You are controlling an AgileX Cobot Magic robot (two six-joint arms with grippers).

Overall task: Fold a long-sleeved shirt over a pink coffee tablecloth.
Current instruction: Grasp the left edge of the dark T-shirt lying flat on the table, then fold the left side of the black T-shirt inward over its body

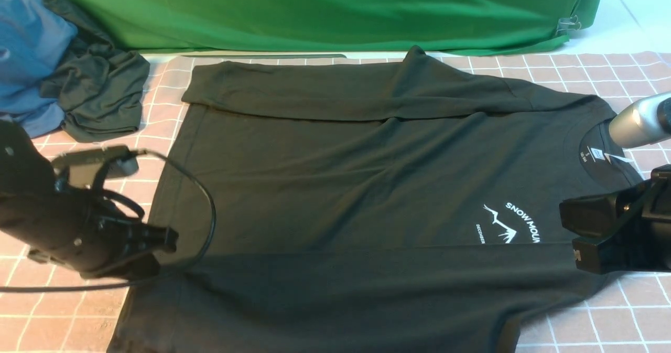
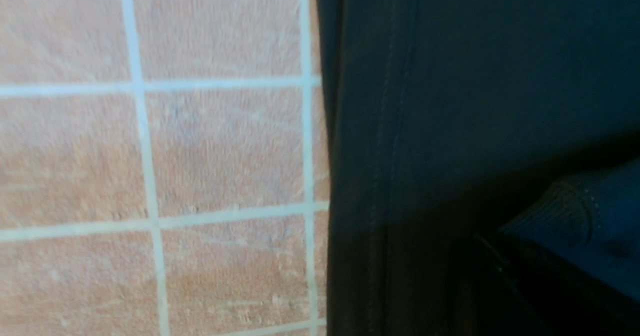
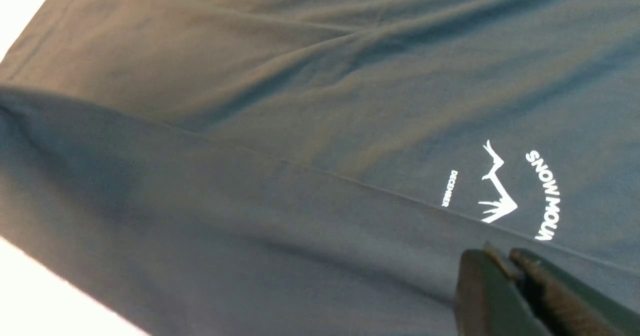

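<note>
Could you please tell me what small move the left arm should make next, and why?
Probably raise the left gripper a little to check whether it has the hem. It sits at the long-sleeved shirt's hem, and the far long side is already folded inward, so pulling the near side's hem end toward the far side seems next.

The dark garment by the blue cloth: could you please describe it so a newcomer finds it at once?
Find the pink tablecloth and go to its far left corner, by the green cloth. The garment lies bunched there against the blue cloth. Unlike the big flat shirt beside it, it is small, crumpled and shows no logo.
</note>
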